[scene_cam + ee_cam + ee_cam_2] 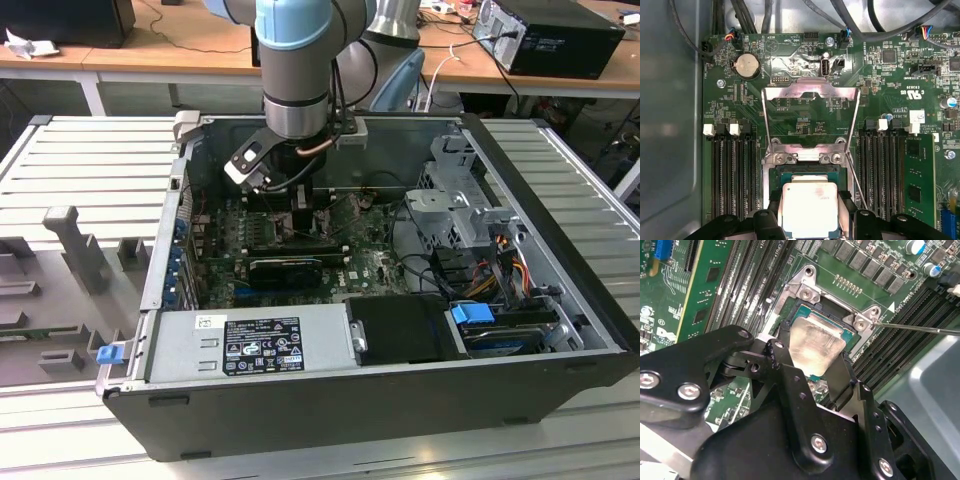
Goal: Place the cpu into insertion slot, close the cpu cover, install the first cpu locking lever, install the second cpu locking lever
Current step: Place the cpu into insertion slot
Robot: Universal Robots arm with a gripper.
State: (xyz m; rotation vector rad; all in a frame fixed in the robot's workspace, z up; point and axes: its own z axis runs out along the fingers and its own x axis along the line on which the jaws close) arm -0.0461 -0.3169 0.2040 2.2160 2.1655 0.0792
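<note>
Between the memory slots (732, 175), the gripper (809, 212) pinches the cpu (807, 205) by two opposite edges, keeping it flat and square over the insertion slot (774, 181). Whether it is seated yet cannot be told. The cpu cover (810, 92) stands swung back, leaving the socket free, and a thin locking lever (920, 329) juts aside, released.

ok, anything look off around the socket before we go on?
Nothing stands out. The cpu lies square to the insertion slot, held between the fingers of the gripper. The cpu cover is swung open beyond it and looks straight, not bent. Whether the chip is fully seated cannot be told.
</note>
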